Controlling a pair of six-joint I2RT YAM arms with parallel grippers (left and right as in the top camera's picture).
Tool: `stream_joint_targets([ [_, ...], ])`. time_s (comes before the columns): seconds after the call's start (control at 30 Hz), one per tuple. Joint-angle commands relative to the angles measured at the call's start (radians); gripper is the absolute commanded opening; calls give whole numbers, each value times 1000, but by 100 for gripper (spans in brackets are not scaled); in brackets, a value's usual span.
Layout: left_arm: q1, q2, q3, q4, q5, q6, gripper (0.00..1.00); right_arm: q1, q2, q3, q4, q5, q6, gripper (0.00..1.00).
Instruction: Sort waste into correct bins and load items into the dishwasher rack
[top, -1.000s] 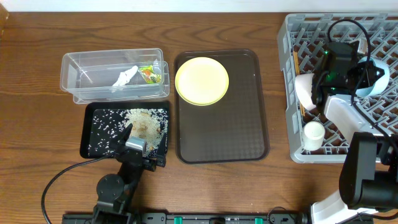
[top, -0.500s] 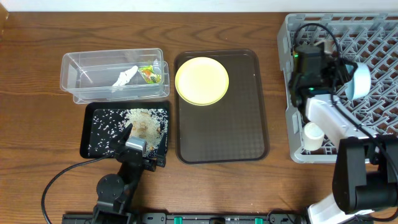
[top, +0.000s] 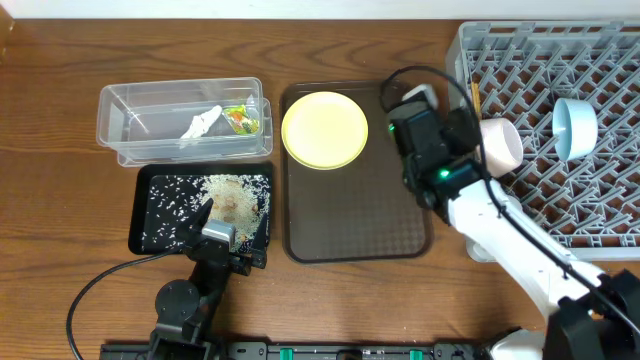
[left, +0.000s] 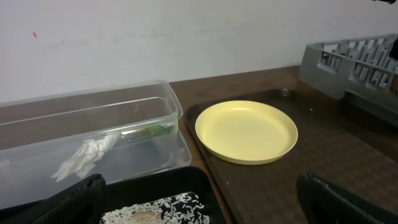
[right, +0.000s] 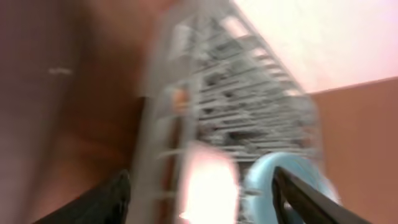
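Observation:
The yellow plate (top: 325, 130) lies on the brown tray (top: 360, 215). In the grey rack (top: 600, 60) a white bowl (top: 500, 145) leans at the left edge and a light-blue bowl (top: 575, 127) stands on its side; a chopstick (top: 473, 98) shows by the rack wall. My right gripper (top: 462, 128) hovers open and empty over the tray's right part, facing the blurred rack (right: 242, 93). The wrapper (top: 240, 118) and paper scrap (top: 200, 123) lie in the clear tub (top: 130, 100). Rice (top: 215, 195) covers the black tray (top: 150, 175). My left gripper (left: 205, 208) is open at that tray's near edge.
The brown tray sits between the tub and the rack, its near half bare. The right arm (top: 520, 240) crosses the rack's near-left corner. A black cable (top: 110, 280) runs along the table's front left. The left wrist view shows the plate (left: 245, 130) and a rack corner (left: 354, 62).
My right gripper opened, left the light-blue bowl in the rack and swung left to above the brown tray. The left arm has not moved.

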Motion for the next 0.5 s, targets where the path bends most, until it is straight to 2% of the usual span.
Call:
stream_joint_targets([
  [0.0,6,-7,-21,-24,18,6,99,36,-35,30,-118,-129,286,62],
  [0.1,6,-7,-21,-24,18,6,99,29,-77,33,-222,-177,437,39],
  [0.13,6,-7,-21,-24,18,6,99,25,-94,33,-241,-240,477,29],
  [0.17,6,-7,-21,-24,18,6,99,21,-114,34,-251,-345,493,25],
  [0.23,6,-7,-21,-24,18,6,99,19,-150,34,-267,-477,494,17],
  [0.3,6,-7,-21,-24,18,6,99,8,-201,37,-287,-556,526,14],
  [0.33,6,-7,-21,-24,18,6,99,-5,-229,42,-303,-566,559,8],
  [0.47,6,-7,-21,-24,18,6,99,-136,-356,69,-361,-566,666,4],
])
